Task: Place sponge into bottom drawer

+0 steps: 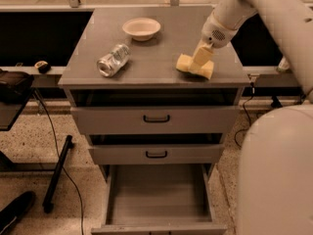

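The yellow sponge (187, 63) lies on the grey cabinet top (161, 50), near its right front corner. My gripper (201, 58) comes down from the upper right onto the sponge, and its pale-yellow fingers (203, 54) are closed around the sponge's middle. The sponge still rests on the top. The bottom drawer (159, 227) is pulled open below, and its flat grey floor shows with nothing on it. The two upper drawers with black handles are nearly shut.
A pale bowl (141, 28) stands at the back of the cabinet top. A crushed silver can (113, 60) lies at the front left. My white arm and base (274, 165) fill the right side. A black stand and cable (56, 173) are on the floor at left.
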`<control>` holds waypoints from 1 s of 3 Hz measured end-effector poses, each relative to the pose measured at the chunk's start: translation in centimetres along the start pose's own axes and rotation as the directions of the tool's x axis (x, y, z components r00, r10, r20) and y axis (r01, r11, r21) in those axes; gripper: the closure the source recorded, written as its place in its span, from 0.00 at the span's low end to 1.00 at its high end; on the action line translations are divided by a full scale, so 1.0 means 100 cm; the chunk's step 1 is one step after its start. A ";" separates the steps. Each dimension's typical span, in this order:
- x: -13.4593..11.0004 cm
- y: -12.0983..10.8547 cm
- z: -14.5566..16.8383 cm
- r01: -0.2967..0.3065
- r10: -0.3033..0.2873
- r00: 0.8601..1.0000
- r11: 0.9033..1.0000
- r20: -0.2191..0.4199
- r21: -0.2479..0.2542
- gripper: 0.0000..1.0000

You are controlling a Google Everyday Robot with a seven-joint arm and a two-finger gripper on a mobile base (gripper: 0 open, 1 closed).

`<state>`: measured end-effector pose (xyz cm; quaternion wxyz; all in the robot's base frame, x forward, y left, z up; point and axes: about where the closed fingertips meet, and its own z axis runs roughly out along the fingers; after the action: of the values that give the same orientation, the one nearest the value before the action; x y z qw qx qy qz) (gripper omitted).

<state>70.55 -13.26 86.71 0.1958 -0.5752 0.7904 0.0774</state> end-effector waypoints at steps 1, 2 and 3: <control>-0.003 0.031 -0.051 0.036 -0.044 0.994 0.997 0.104 0.071 1.00; -0.002 0.088 -0.128 0.022 -0.076 0.974 0.970 0.214 0.244 1.00; -0.008 0.125 -0.158 0.040 -0.124 0.975 0.914 0.184 0.404 1.00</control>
<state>55.53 -14.01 100.12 0.3924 -0.5450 0.7402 -0.0340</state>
